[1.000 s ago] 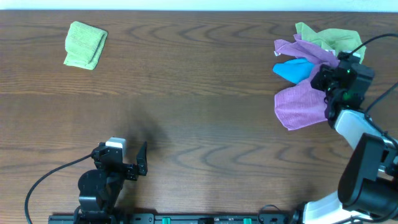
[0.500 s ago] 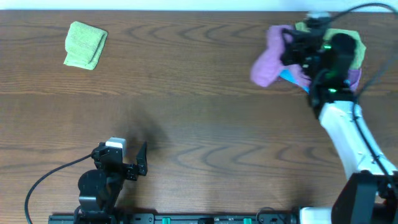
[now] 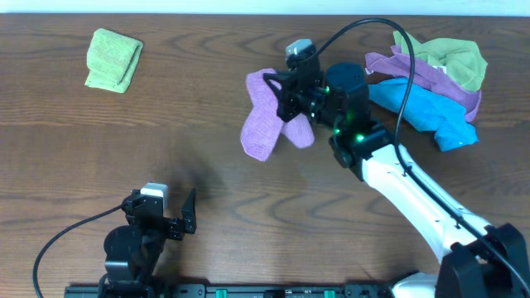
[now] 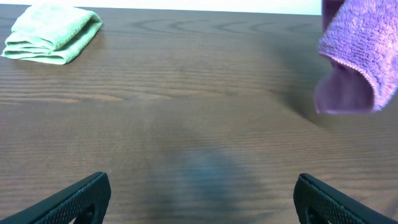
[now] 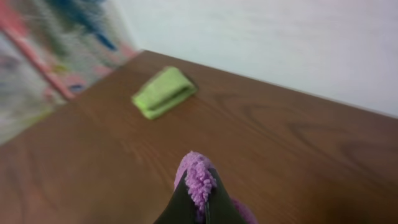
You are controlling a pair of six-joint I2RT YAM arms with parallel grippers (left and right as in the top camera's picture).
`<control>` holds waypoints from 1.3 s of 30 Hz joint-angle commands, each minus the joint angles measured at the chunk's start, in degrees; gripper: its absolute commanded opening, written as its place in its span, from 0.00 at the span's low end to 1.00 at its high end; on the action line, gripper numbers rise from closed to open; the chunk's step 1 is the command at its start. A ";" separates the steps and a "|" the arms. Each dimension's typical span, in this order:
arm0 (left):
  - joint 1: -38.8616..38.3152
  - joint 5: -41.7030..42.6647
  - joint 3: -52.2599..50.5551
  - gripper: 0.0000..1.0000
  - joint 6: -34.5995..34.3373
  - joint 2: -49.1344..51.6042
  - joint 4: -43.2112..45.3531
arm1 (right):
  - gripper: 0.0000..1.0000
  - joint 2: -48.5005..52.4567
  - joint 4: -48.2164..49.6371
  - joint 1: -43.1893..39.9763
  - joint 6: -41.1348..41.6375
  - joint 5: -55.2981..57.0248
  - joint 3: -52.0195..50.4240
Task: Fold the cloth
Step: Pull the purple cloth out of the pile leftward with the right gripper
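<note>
A purple cloth (image 3: 263, 120) hangs bunched from my right gripper (image 3: 286, 95) above the middle of the table. It also shows in the left wrist view (image 4: 357, 56) and pinched between the right fingers in the right wrist view (image 5: 199, 180). My right gripper (image 5: 204, 193) is shut on it. My left gripper (image 3: 178, 217) is open and empty near the front edge, left of centre; its two fingertips show in the left wrist view (image 4: 202, 199), far apart.
A folded green cloth (image 3: 113, 60) lies at the back left; it also shows in the left wrist view (image 4: 53, 32) and the right wrist view (image 5: 163, 92). A pile of cloths, green, purple and blue (image 3: 435, 79), lies at the back right.
My right arm has lifted the purple cloth off the pile at the back right and swung it left toward the table's middle. The left arm has not moved.
</note>
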 commanded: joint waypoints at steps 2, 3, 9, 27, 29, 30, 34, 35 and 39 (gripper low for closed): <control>0.35 0.00 -1.09 0.96 -0.83 -0.33 -0.33 | 0.01 0.68 -2.78 -3.04 0.55 6.99 1.11; 0.35 0.00 -1.09 0.95 -0.83 -0.33 -0.33 | 0.01 0.94 -3.02 -3.15 0.55 6.97 1.11; 0.35 0.00 -1.09 0.95 -0.83 -0.33 -0.33 | 0.01 4.39 -3.28 1.25 3.78 0.33 1.11; 0.35 0.00 -1.09 0.95 -0.83 -0.33 -0.33 | 0.99 9.09 -8.92 -13.66 4.20 -6.29 1.16; 0.35 0.00 -1.09 0.95 -0.83 -0.33 -0.33 | 0.99 9.73 -9.94 -15.10 3.98 -7.87 1.16; 0.35 0.00 -1.09 0.95 -0.83 -0.33 -0.33 | 0.99 9.77 -10.71 -14.93 2.95 -7.96 1.16; 0.35 0.00 -1.09 0.95 -0.83 -0.33 -0.33 | 0.99 9.94 -15.56 -8.68 -7.54 -6.86 1.16; 0.35 0.00 -1.09 0.95 -0.83 -0.33 -0.33 | 0.99 10.23 -17.00 -6.16 -9.88 -3.56 1.16; 0.35 0.00 -1.09 0.95 -0.83 -0.33 -0.33 | 0.99 12.83 -18.40 2.93 -12.59 12.57 1.16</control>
